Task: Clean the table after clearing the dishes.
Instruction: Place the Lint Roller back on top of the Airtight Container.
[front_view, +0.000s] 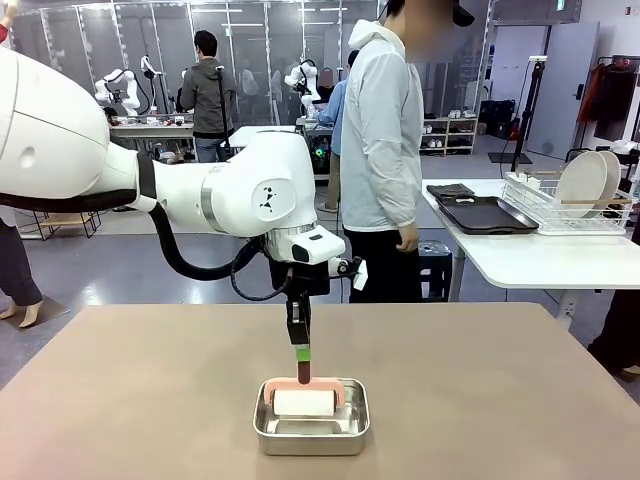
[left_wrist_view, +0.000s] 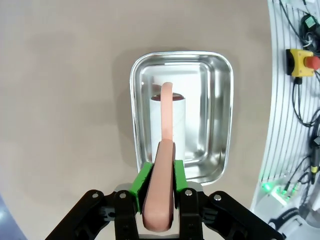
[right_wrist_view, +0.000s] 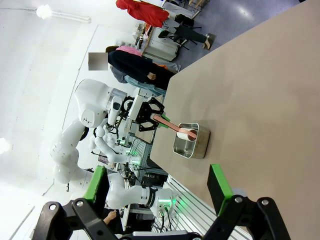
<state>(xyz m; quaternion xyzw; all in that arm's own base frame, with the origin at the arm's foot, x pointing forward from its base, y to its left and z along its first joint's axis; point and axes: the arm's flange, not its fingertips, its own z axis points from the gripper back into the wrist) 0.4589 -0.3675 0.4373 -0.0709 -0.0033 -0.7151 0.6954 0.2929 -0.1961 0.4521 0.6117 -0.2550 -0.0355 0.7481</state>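
My left gripper (front_view: 302, 356) (left_wrist_view: 159, 176) is shut on the pink handle (left_wrist_view: 165, 165) of a white cleaning roller (front_view: 303, 402) (left_wrist_view: 172, 117). The roller rests inside a steel pan (front_view: 262, 425) (left_wrist_view: 220, 100) near the front middle of the brownish table (front_view: 150, 380). In the right wrist view my right gripper (right_wrist_view: 157, 182) stands open with nothing between its green pads, off the table's side, and the pan (right_wrist_view: 195, 145) shows farther off. The dishes, round white plates (front_view: 585, 180), stand in a wire rack on the white table at the right.
Dark trays (front_view: 485, 213) lie on the white table (front_view: 540, 260) beside the rack. A person (front_view: 380, 150) stands behind the far edge of my table. Cables and a yellow stop button (left_wrist_view: 300, 62) sit off the table's near side.
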